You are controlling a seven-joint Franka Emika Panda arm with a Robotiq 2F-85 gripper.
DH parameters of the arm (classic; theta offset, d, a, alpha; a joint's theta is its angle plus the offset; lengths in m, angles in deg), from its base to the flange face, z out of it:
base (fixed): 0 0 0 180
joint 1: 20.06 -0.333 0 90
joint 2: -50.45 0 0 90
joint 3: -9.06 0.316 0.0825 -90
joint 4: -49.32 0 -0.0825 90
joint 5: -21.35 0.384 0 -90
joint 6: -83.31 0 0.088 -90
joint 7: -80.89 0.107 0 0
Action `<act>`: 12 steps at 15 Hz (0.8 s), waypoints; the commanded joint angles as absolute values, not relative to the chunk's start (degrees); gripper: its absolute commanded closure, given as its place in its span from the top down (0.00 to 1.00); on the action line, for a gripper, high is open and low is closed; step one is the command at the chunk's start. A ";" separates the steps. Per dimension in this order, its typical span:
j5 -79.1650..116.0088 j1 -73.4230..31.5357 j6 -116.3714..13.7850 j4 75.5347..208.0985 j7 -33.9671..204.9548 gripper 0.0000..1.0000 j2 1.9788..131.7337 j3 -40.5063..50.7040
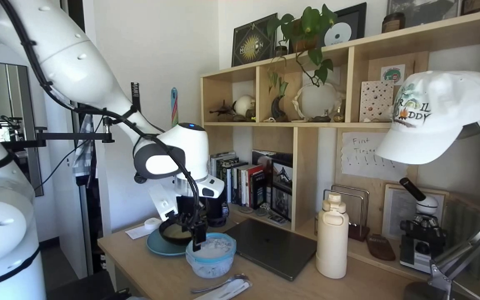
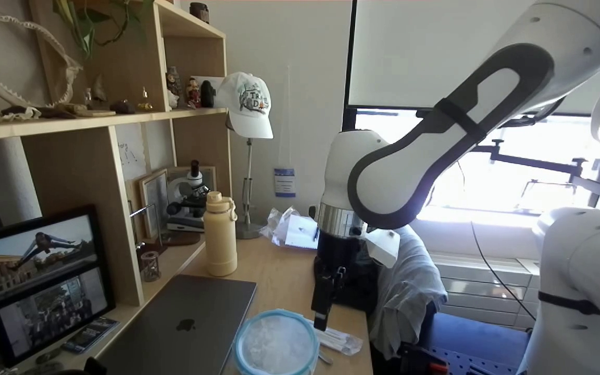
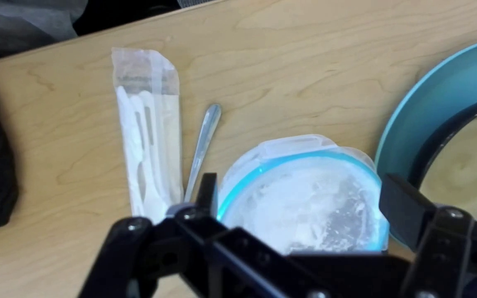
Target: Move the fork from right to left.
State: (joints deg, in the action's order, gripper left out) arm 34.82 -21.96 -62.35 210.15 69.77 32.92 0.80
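Nearest the wrist camera, the gripper (image 3: 298, 192) stands spread and grasps nothing. Lower, left of its middle, lie the packet (image 3: 151, 140), then, closer, the fork (image 3: 202, 149), its head hidden there; the tub (image 3: 300, 207) sits below. Seemingly metal, the fork should be light, stiff and slippery, best pinched mid-handle.

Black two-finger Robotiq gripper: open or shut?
Open: in the wrist view the black two-finger gripper has its fingers wide apart, with the round blue-rimmed clear container showing in the gap between them.
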 commanded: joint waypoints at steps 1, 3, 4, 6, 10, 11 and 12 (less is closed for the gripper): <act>37.53 -21.94 -68.16 210.14 66.92 1.00 40.46 -0.69; 39.78 -21.97 -71.05 210.13 65.08 1.00 44.53 -1.07; 41.62 -21.97 -72.54 210.11 63.62 1.00 46.63 -1.15; 46.35 -21.62 -75.13 210.08 60.00 1.00 50.26 -0.40; 57.30 -22.41 -78.51 209.89 50.93 1.00 55.67 -0.15; 59.67 -22.36 -79.03 209.73 48.78 1.00 56.79 0.06; 61.98 -22.40 -79.43 209.58 46.89 1.00 57.63 0.27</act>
